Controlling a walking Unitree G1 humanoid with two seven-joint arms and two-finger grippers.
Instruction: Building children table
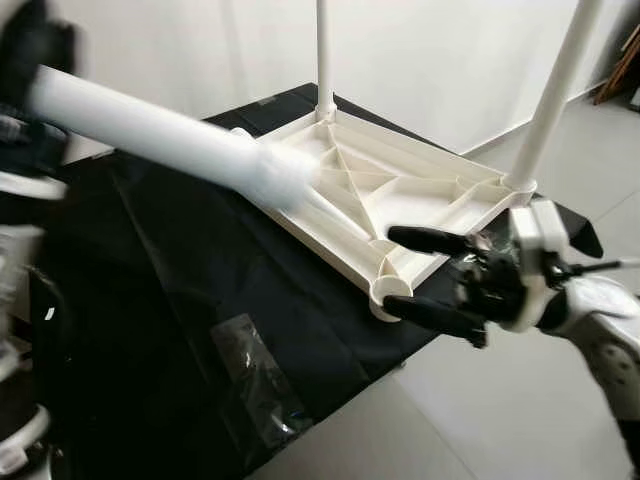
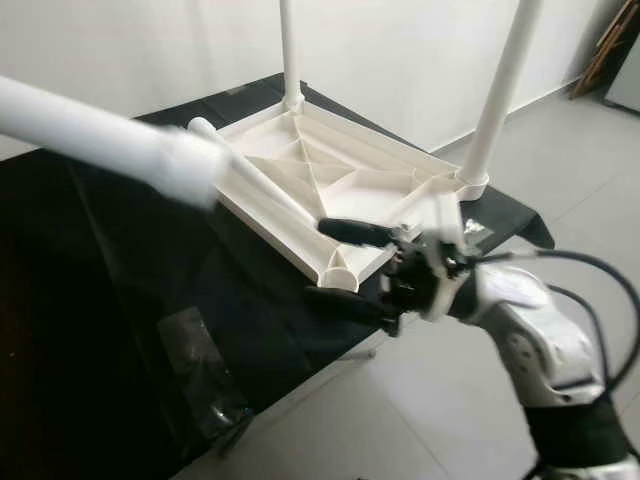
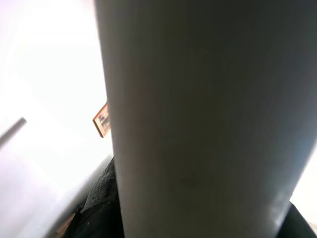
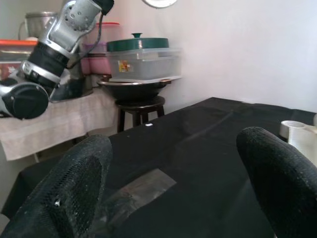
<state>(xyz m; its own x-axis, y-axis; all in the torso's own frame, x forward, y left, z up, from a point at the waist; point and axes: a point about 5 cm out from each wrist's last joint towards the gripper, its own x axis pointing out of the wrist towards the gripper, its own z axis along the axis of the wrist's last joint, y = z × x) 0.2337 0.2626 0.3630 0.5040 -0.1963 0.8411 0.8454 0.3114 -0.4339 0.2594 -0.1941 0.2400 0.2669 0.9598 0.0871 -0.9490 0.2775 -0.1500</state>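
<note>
The scene is a room with a pale tiled floor [image 1: 480,400] and a white wall [image 1: 200,50]. A table covered with a black cloth [image 1: 180,300] stands before the robot.

At the far left the left tool is hidden at the edge of the head view; I cannot tell how its fingers stand. From there a long white plastic table leg [image 1: 150,130] reaches out. Its long axis runs from the upper left down toward the right, and its blurred free end points at the near left corner of the tabletop. In the left wrist view this leg [image 3: 198,124] is very close to the camera.

On the cloth, near the front edge, lies a clear plastic bag [image 1: 255,385].

The white ribbed plastic tabletop [image 1: 380,185] lies upside down on the table, with its ribs up. Two white legs stand upright in its far corners: one at the back [image 1: 324,55], one at the right [image 1: 555,95].

The right tool [image 1: 425,275] is wide open, its black fingers [image 1: 430,240] off to one side of the empty round socket [image 1: 388,290] at the near corner.
</note>
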